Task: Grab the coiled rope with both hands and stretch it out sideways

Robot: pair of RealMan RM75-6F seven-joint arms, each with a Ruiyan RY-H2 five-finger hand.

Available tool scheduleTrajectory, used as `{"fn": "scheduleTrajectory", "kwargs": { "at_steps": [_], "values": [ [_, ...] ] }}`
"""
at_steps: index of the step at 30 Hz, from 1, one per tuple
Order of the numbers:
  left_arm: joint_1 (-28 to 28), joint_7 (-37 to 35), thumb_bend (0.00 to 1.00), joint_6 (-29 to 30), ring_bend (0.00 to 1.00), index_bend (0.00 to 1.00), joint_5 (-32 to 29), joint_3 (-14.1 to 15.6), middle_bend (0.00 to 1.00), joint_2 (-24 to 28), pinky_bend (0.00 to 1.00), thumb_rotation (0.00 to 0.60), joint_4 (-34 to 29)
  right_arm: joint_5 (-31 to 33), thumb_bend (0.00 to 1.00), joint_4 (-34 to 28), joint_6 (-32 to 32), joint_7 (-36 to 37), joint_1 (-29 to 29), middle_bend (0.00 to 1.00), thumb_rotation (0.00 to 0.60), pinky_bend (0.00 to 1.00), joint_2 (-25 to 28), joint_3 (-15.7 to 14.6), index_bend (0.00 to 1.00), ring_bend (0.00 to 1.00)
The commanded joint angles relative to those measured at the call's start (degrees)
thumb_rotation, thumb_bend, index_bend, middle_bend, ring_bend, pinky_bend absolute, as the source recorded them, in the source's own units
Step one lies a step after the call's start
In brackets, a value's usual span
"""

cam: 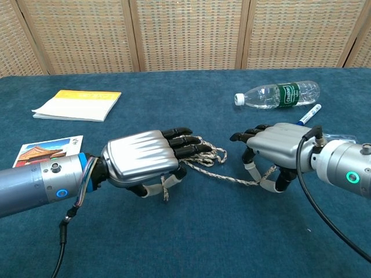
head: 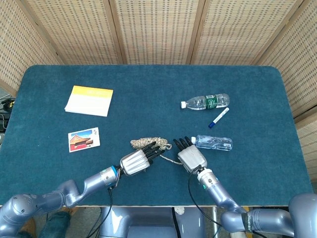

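Both hands gripping the rope near the front middle of the blue counter [head: 148, 84].

The left hand [cam: 142, 159] is pinching one end of the rope [cam: 211, 155] between thumb and finger, while the right hand [cam: 278, 145] is pinching the other end under its palm. A short length is running between them, with the loose coil lying just behind. A bottle [head: 214, 143] is lying just right of the right hand.

Braided rope [cam: 210, 159], partly uncoiled
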Motion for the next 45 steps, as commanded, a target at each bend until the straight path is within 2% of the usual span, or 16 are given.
{"fn": "scheduleTrajectory", "kwargs": {
  "at_steps": [1,14,21,28,45],
  "values": [
    [0.80,-0.40,0.46,1.68,0.00,0.74,0.16,0.31,0.00,1.84,0.00,0.600,-1.31,-0.07,0.43,-0.07,0.26,0.01,-0.10,0.00,0.600,0.00,0.16,0.07,0.61,0.00],
    [6.50,-5.66,0.47,10.71,0.00,0.75,-0.23,1.69,0.00,10.69,0.00,0.600,-2.08,1.10,0.43,0.21,2.43,-1.16,-0.68,0.00,0.600,0.00,1.80,1.01,0.61,0.00],
    [10.16,-10.22,0.47,15.16,0.00,0.75,-0.28,2.86,0.00,13.96,0.00,0.600,1.58,2.16,0.43,0.33,3.48,-2.14,-1.35,0.00,0.600,0.00,3.41,0.91,0.61,0.00],
    [13.16,-14.19,0.47,18.39,0.00,0.75,-0.41,3.48,0.00,15.53,0.00,0.600,6.07,2.26,0.43,0.47,4.12,-1.84,-2.55,0.00,0.600,0.00,5.71,0.18,0.61,0.00],
    [17.27,-20.46,0.47,19.83,0.00,0.75,-1.70,3.61,0.00,15.19,0.00,0.600,17.06,1.00,0.43,1.52,4.43,3.75,-5.89,0.00,0.600,0.00,10.79,0.04,0.61,0.00]
  ]
}}
